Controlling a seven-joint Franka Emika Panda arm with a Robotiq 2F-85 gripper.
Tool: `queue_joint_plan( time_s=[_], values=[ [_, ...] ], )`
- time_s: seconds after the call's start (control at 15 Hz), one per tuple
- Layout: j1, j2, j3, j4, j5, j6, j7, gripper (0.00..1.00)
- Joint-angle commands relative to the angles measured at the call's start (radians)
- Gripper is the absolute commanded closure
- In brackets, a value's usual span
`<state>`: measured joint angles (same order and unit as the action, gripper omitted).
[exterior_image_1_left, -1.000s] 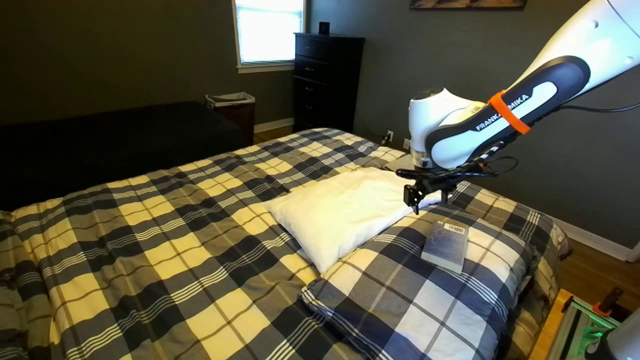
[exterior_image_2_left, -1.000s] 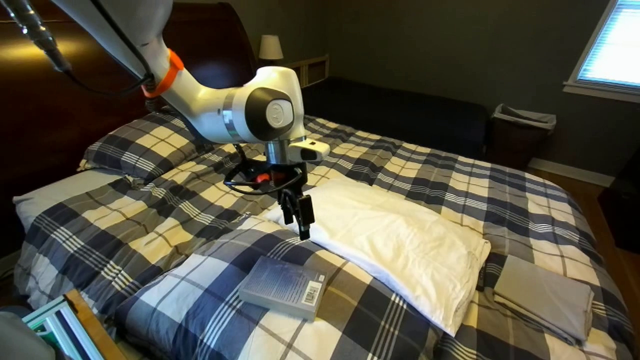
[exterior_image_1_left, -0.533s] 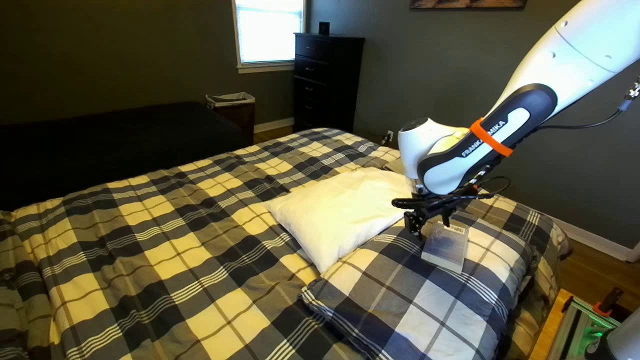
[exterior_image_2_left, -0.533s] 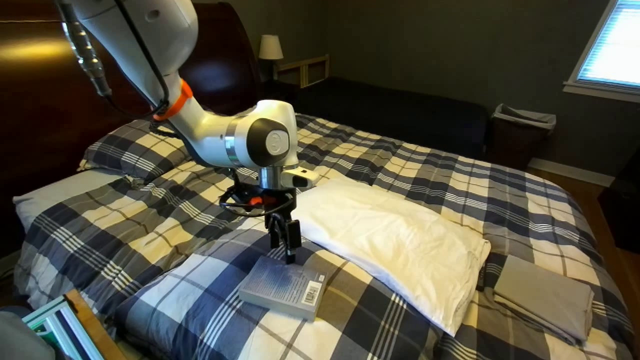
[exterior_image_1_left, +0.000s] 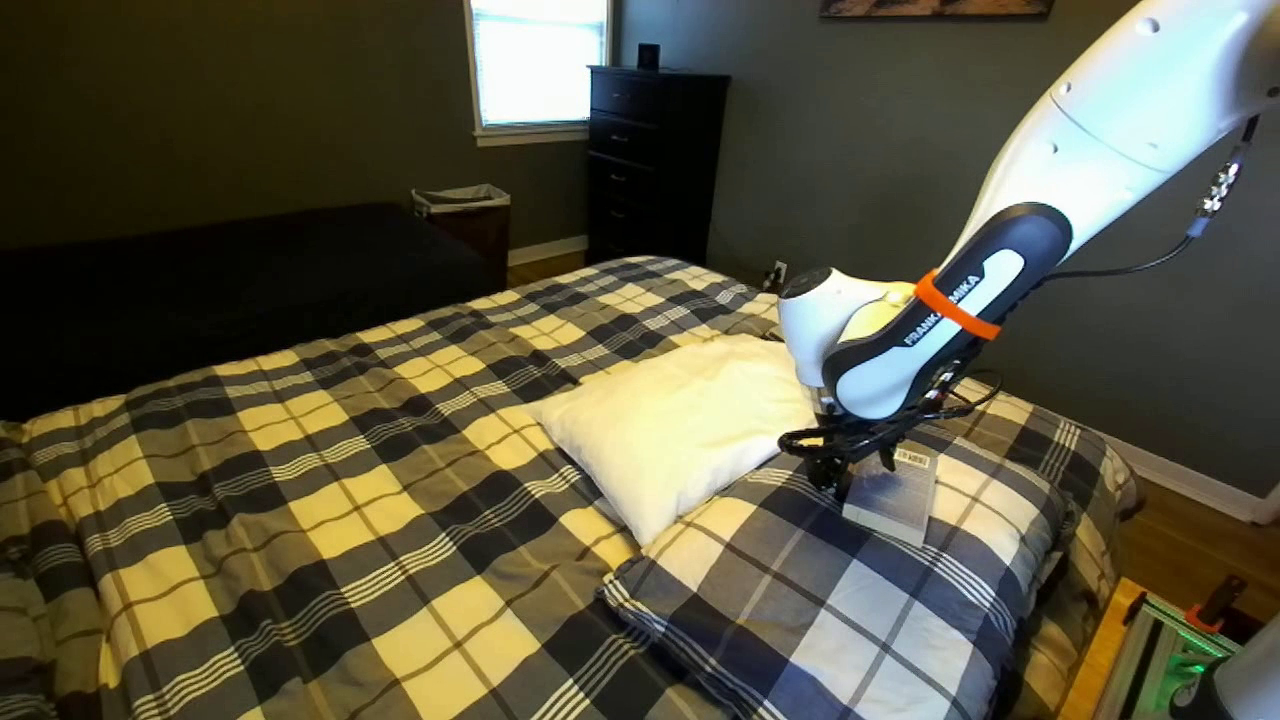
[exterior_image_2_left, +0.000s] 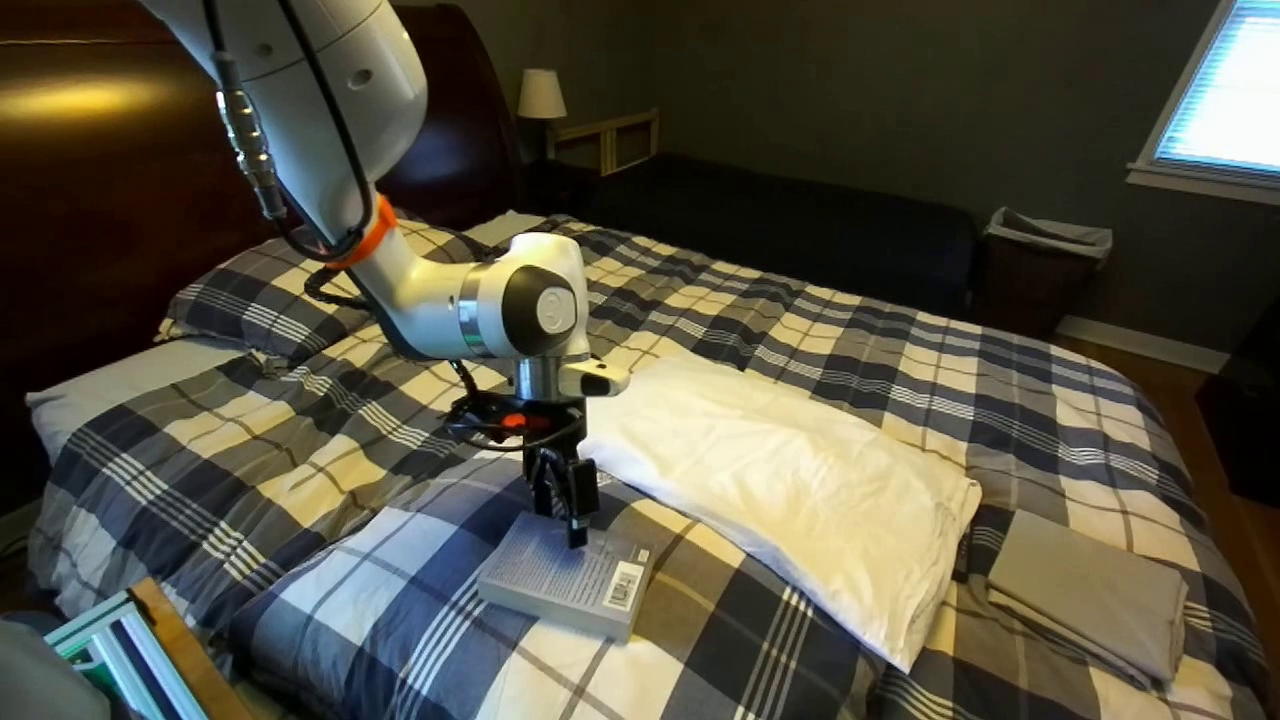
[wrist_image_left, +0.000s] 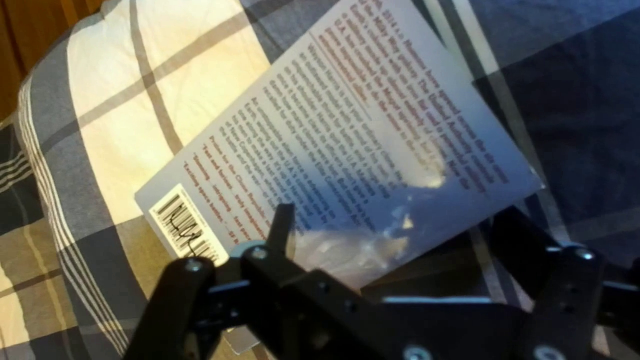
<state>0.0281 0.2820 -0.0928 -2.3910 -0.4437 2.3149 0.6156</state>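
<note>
A grey paperback book (exterior_image_1_left: 890, 500) lies back cover up on a plaid pillow (exterior_image_2_left: 740, 590). The book also shows in an exterior view (exterior_image_2_left: 560, 595) and fills the middle of the wrist view (wrist_image_left: 320, 145), with printed text and a barcode. My gripper (exterior_image_2_left: 563, 525) is open, pointing down just over the book's far side. In the wrist view the gripper (wrist_image_left: 397, 220) has its fingers wide apart. One finger overlaps the cover near the barcode; the other is by the book's edge, over the pillow. Nothing is held. Whether a fingertip touches the cover cannot be told.
A white pillow (exterior_image_2_left: 780, 480) lies right beside the plaid pillow. A folded grey cloth (exterior_image_2_left: 1085, 595) lies on the plaid bedding. A wooden headboard (exterior_image_2_left: 450, 120) stands behind the arm. A wood-edged stand with metal rails (exterior_image_1_left: 1130, 640) is at the bed's side.
The gripper has come down from above the pillows to the book, drawing slightly toward the headboard side. It stays open. The book and pillows have not moved.
</note>
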Motion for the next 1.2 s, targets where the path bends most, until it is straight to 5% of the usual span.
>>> queue_joint_plan(
  time_s=[0.0,0.53,0.6,1.13],
  values=[
    [0.034,0.043,-0.038,0.023,-0.065,-0.028,0.028,0.00],
    [0.051,0.119,-0.056,0.068,-0.093,-0.174,0.014,0.00],
    [0.052,0.127,-0.059,0.074,-0.097,-0.182,0.019,0.25],
    [0.053,0.134,-0.083,0.101,-0.203,-0.244,0.043,0.77]
  ],
)
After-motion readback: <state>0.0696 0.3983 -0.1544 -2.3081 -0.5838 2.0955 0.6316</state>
